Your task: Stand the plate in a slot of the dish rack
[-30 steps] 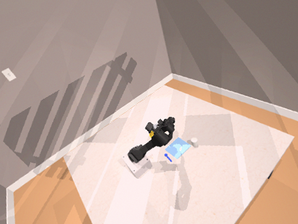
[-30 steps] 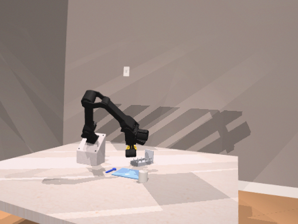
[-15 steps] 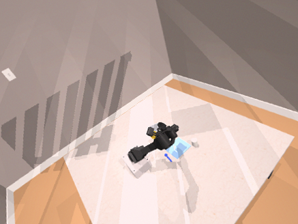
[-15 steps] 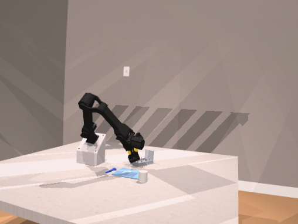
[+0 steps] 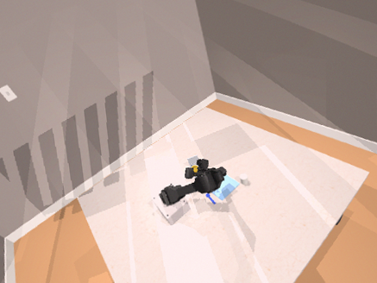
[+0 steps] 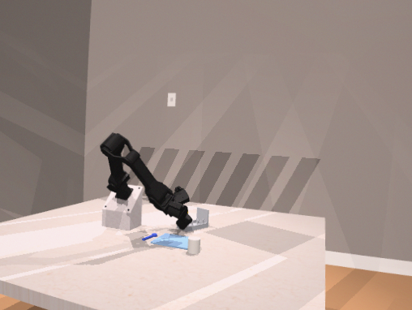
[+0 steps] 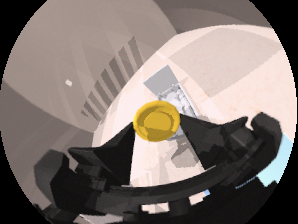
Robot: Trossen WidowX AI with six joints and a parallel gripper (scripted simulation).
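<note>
Pickup looks done: gripper [image 7: 157, 137] is clamped on the yellow plate [image 7: 156, 121], which shows face-on in the wrist view w/ the 2 dark fingers flanking it from below left & right. Plate is off the table [image 6: 259, 260], carried at the arm's tip. In the top view it's just a small yellow spot [image 5: 195, 169] betw the black wrist parts; in the exterior view I can't make it out, too small & hidden behind the gripper [image 6: 184, 222].

Left to do, my read: seat plate betw the rails, release, pull arm away. None of that shows as done yet.

Plate vs rack: dish rack [image 6: 201, 217] is a small grey piece w/ an upright back panel, just beyond the gripper tip in the exterior view, near but not touching as far as I can tell. Wrist view puts the rack [image 7: 170, 91] right behind & above the plate, so approach seems roughly lined up. Whether plate edge is over a slot, can't tell

Nearby: blue mat [image 6: 172, 241], white cup [image 6: 194, 245], blue stick [image 6: 149, 237], all on the near side of the gripper, apart from the rack. Arm's base block [image 6: 110, 217] stands well back
</note>
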